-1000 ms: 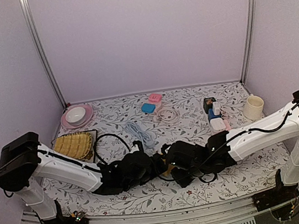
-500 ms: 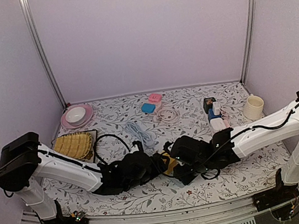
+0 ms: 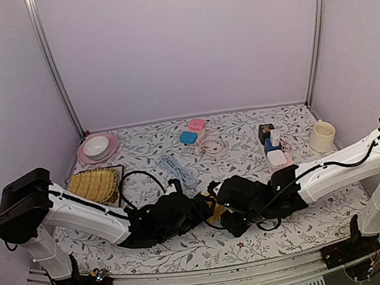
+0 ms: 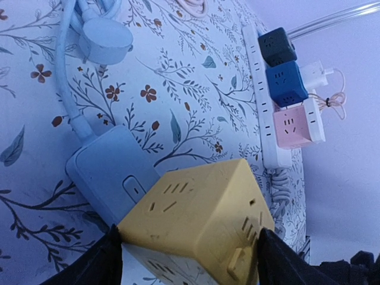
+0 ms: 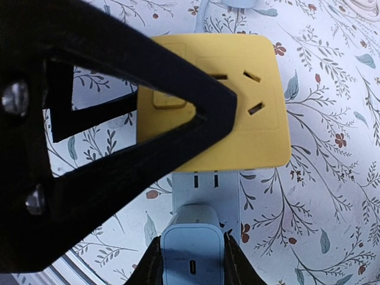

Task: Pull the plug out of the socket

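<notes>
Two grips, left gripper (image 4: pixel 190 256) clasping yellow socket (image 4: pixel 196 217), right gripper (image 5: pixel 193 266) pinching plug (image 5: pixel 191 240), right arm (image 3: pixel 335 168) slightly shifted

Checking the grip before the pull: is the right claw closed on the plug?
Yes, the right claw pinches the plug from both sides, just short of the cube.
</notes>
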`<state>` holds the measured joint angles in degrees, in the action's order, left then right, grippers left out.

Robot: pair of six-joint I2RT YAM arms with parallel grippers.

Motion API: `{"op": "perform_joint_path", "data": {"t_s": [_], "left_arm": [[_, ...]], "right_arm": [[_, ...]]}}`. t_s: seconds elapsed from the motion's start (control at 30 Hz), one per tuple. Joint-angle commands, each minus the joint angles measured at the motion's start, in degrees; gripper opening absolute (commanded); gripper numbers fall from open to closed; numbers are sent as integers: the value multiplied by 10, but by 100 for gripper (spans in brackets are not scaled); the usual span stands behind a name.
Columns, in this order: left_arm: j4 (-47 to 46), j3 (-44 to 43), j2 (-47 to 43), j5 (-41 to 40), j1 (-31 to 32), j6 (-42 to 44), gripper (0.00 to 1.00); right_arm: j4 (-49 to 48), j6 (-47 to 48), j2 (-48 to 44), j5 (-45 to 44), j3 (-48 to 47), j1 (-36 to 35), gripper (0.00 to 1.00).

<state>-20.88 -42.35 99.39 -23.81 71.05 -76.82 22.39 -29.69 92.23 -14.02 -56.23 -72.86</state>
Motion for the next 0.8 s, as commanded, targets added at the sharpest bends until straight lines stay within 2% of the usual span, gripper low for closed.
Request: {"op": "perform_joint_path", "data": {"t_s": [0.0,0.17,0.43,0.77], "left_arm": [[155,30,53,25,8,9,77],[154,31,54,26,7,9,77],[155,32,54,25,8,7,77],[149,32,47,25,8,24,77]], "right_arm": [[-53,19,-22,-35,-48,-34,21],[-45,21,-21,-56,-49,-32,21],[-65,8,-54,15,-19,10,21],[-73,-11,-89,18,27,51,22]]}}
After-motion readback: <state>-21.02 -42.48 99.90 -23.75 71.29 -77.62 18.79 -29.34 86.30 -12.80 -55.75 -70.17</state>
